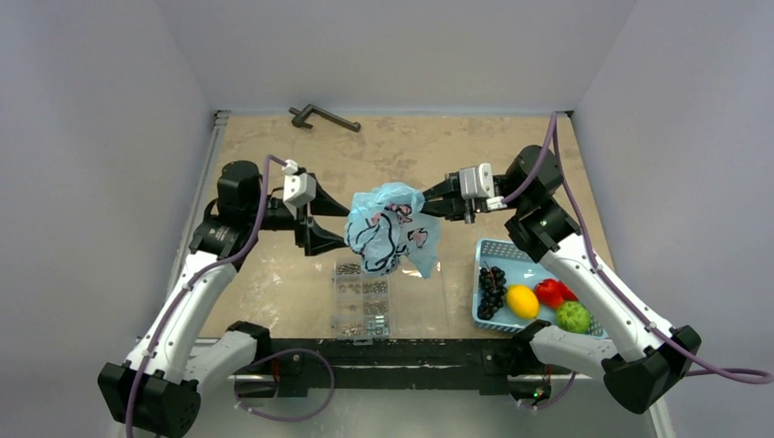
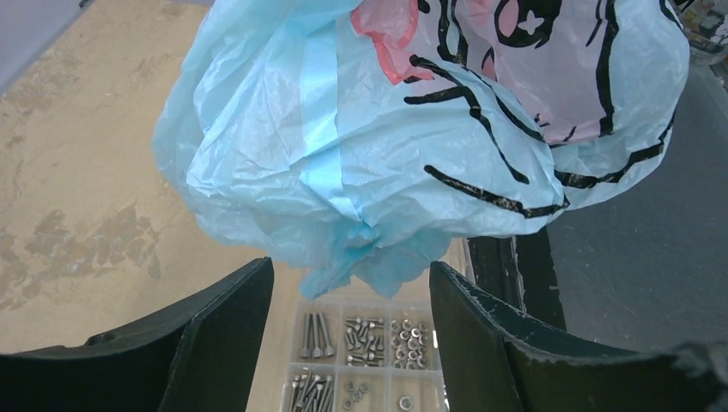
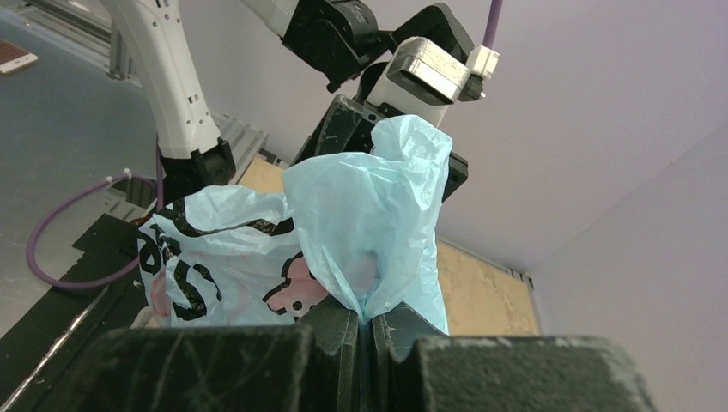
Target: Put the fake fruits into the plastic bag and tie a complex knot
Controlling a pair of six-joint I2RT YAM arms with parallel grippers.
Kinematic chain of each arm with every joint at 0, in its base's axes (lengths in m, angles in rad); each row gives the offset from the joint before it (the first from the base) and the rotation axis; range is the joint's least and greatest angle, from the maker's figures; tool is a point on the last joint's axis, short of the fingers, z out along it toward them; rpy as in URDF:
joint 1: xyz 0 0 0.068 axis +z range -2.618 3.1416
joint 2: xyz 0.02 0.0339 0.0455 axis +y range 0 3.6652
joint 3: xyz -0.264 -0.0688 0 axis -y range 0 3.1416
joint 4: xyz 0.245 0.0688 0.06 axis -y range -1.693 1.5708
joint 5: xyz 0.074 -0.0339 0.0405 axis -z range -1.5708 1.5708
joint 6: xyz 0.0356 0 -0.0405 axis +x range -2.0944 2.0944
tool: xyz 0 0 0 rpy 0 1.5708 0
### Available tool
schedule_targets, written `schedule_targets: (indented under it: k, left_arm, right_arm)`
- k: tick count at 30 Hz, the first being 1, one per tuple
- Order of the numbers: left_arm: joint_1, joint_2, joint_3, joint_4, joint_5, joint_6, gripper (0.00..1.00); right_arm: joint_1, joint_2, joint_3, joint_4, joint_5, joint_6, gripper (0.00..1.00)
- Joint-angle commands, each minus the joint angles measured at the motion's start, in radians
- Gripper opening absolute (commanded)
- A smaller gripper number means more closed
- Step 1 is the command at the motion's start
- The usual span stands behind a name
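Pale walls close round a tan table (image 1: 274,164). Above its middle the plastic bag (image 1: 392,228) hangs in the air between the two grippers. The right gripper (image 1: 427,203) is clamped tight on a pinch of blue plastic at the bag's upper right. The left gripper (image 1: 339,225) is at the bag's left side with its fingers spread; the bag's bunched end lies just ahead between them, touching neither. A blue basket (image 1: 497,248) sits by the right arm, well apart from the bag. A clear box of screws (image 1: 363,301) lies under the bag. In the basket are the grapes (image 1: 491,292), lemon (image 1: 522,301), red fruit (image 1: 550,292) and green fruit (image 1: 573,317). A dark crank handle (image 1: 324,117) rests at the far edge.
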Motion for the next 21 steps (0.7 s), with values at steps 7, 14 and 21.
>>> schedule_targets:
  k: [7,14,21]
  left_arm:
    - [-0.076,0.052,0.023,0.192,-0.017,-0.104,0.48]
    - [-0.142,0.046,0.017,0.21,-0.061,-0.115,0.56]
    - [-0.131,0.053,0.049,0.061,-0.167,-0.177,0.0]
  right_arm:
    - [0.008,-0.014,0.011,0.023,-0.014,0.024,0.0]
    - [0.01,-0.004,0.009,0.042,-0.006,0.031,0.0]
    - [-0.026,0.006,0.033,-0.007,0.072,0.056,0.0]
